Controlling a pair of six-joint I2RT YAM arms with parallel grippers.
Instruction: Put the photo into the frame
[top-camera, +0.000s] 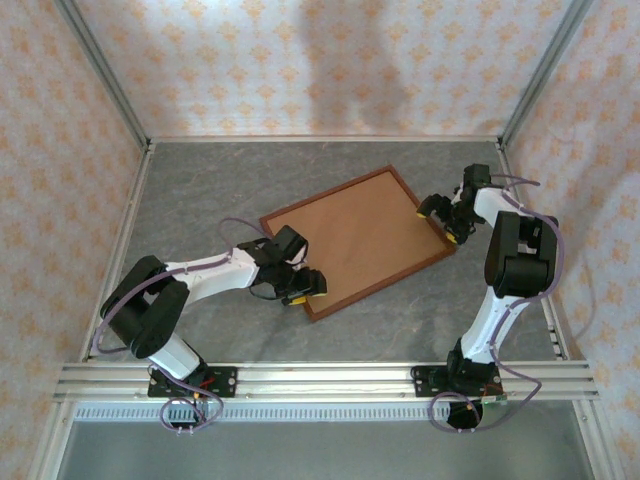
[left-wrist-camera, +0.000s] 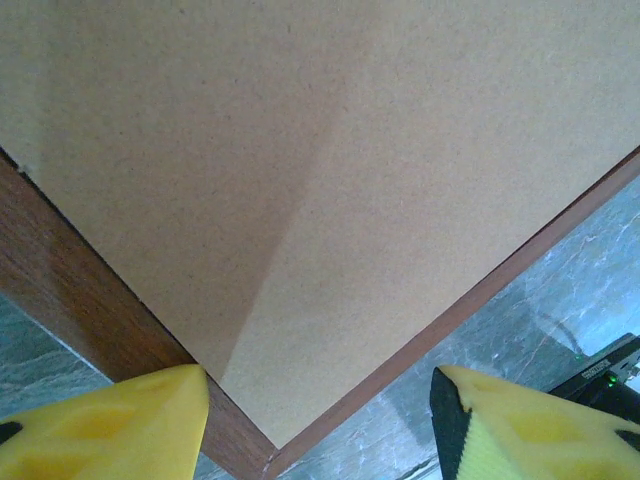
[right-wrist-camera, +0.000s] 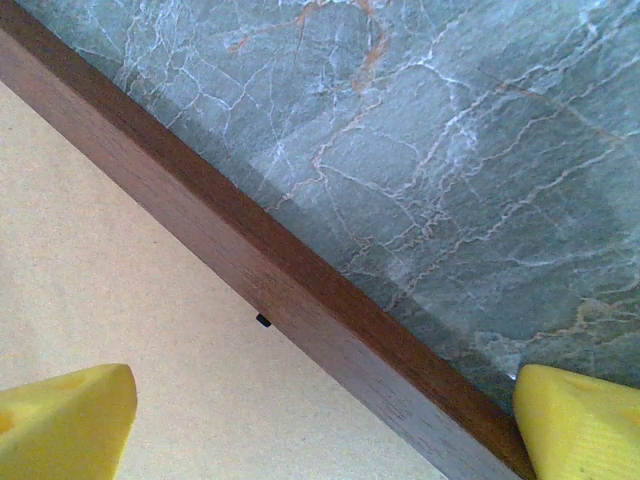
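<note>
The frame (top-camera: 385, 284) lies flat and askew in the middle of the table, its dark reddish-brown moulding around a plain brown backing board (top-camera: 355, 240). The photo is out of view. My left gripper (top-camera: 300, 285) hovers at the frame's near-left corner. In the left wrist view its yellow fingertips (left-wrist-camera: 150, 420) stand wide apart on either side of that corner, so the left gripper (left-wrist-camera: 318, 400) is open and holds nothing. My right gripper (top-camera: 445, 220) is at the frame's right side. It is open too, its jaws straddling the moulding (right-wrist-camera: 300, 290) without gripping it.
The grey marble tabletop (top-camera: 200, 190) surrounds the frame, with patterned walls on three sides and aluminium posts at the back corners. A small black tab (right-wrist-camera: 263, 320) sits where the backing board (right-wrist-camera: 120, 290) meets the moulding. The rail (top-camera: 320, 380) carrying both arm bases runs along the near edge.
</note>
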